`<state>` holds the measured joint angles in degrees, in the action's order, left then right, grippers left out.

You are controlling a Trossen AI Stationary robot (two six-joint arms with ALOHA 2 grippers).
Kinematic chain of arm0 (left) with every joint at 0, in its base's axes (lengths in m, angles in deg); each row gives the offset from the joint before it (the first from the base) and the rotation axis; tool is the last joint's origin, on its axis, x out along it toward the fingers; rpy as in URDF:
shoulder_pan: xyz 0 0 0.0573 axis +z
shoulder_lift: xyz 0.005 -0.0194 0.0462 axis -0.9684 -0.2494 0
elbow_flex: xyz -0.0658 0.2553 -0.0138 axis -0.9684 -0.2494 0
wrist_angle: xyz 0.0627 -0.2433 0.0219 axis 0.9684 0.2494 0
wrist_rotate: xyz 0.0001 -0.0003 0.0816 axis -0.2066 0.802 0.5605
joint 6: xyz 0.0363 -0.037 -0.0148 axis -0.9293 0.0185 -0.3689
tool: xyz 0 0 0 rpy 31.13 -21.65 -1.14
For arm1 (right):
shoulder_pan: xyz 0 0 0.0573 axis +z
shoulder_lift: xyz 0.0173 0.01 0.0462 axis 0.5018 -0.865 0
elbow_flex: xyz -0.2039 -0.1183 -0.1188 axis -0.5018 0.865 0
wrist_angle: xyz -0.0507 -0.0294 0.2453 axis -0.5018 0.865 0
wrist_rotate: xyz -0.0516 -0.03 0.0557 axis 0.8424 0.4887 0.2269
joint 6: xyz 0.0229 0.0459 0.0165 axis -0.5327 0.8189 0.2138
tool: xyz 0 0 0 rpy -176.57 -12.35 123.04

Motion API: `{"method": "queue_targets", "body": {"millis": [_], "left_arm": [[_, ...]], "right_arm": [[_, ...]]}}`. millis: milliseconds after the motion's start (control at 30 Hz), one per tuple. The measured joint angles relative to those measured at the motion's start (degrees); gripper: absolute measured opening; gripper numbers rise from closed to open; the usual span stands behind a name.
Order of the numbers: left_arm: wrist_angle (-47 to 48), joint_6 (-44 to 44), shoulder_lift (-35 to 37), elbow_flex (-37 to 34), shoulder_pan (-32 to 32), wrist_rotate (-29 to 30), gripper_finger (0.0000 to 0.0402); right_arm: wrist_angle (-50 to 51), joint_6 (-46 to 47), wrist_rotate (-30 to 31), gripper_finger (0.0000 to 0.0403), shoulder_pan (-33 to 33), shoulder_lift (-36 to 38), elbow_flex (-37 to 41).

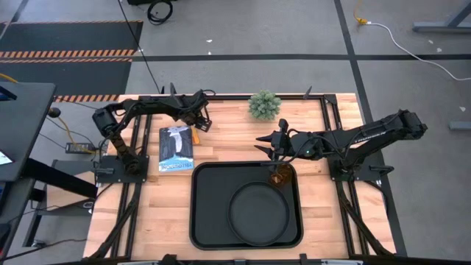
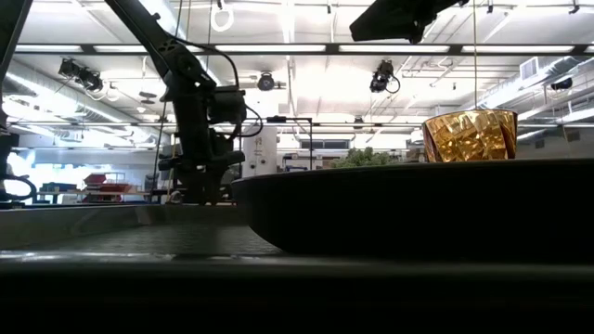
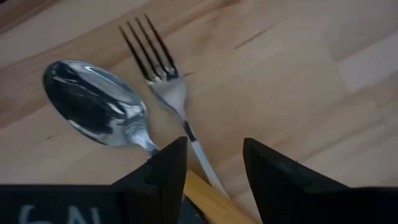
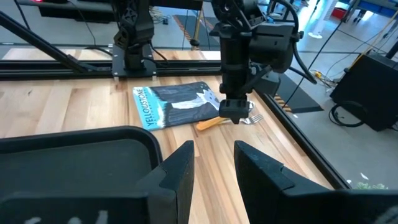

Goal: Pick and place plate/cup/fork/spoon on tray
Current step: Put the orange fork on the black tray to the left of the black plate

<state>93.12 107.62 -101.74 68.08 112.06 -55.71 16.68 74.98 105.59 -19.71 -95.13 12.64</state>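
Nearest the overhead camera's lower edge we see the tray (image 1: 199,221), a black rectangle on the wooden table (image 1: 331,221), with the plate (image 1: 257,213) lying inside it toward its near right. At the tray's far right corner stands the cup (image 1: 279,177), amber and upright; the low view shows it (image 2: 470,135) rising above the tray's dark rim (image 2: 408,209).

The right gripper (image 1: 268,149) hangs just beyond that corner, apart from the cup, and we see its two fingers (image 4: 175,177) spread with nothing between them.

At the far left, the left gripper (image 1: 199,124) is lowered over the cutlery, beside the far right corner of a book (image 1: 176,149). From its wrist we see the fork (image 3: 163,87) and the spoon (image 3: 96,102) lying side by side on the wood, heads pointing away, one orange handle passing under the fingers (image 3: 165,171). These jaws stand apart, straddling the fork's handle; we cannot tell whether they touch it.

A small potted plant (image 1: 264,105) sits at the table's far edge, between the two arms.
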Motion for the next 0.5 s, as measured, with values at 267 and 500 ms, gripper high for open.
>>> {"method": "queue_targets", "body": {"millis": [267,500], "left_arm": [[-0.1,-0.3,-1.1,0.0,0.5,-0.6,0.0137],[-0.8,-0.7,-2.7,0.0,0.7,1.4,0.0126]], "right_arm": [[-0.8,-0.4,-1.3,0.0121,0.0,0.0,0.0],[-1.1,-0.3,-1.4,0.0121,0.0,0.0,0.0]]}}
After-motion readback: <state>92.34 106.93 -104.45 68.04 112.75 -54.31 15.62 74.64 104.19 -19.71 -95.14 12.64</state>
